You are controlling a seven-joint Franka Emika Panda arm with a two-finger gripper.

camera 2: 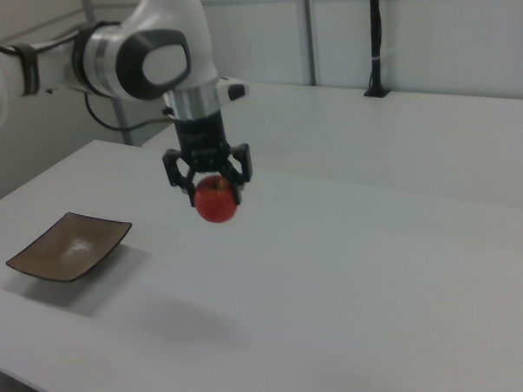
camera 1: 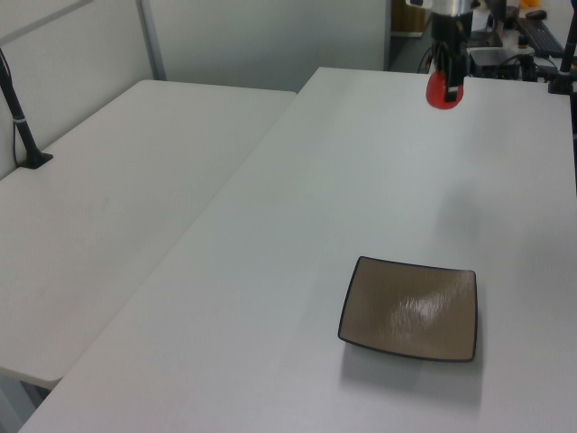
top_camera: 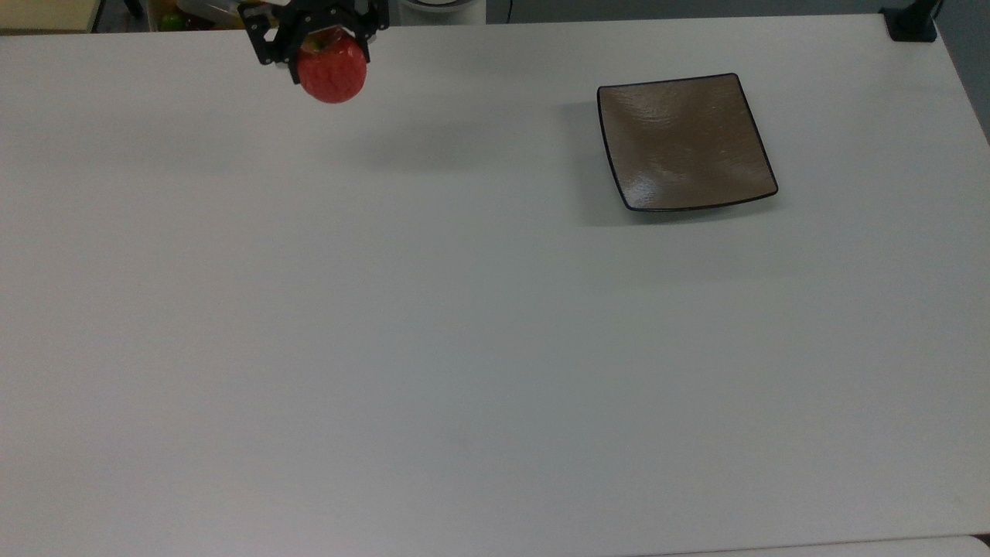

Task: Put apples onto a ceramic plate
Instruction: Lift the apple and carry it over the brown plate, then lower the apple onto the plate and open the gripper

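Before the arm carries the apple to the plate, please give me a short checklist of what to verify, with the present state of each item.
1. Apple held in the tool: ok, the fingers close on its upper part.
2. Apple lifted off the table: ok, it hangs well above its shadow.
3. Plate empty: ok, nothing lies on it.
4. Path to the plate free: ok, bare table in between, in the top view.
5. Plate flat and steady: ok, it rests on the table.
6. Grip firm enough for travel: cannot tell.

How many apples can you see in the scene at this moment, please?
1. The apple is held in the gripper above the table, well away from the ceramic plate, which is bare. Nothing on the table could hide another.
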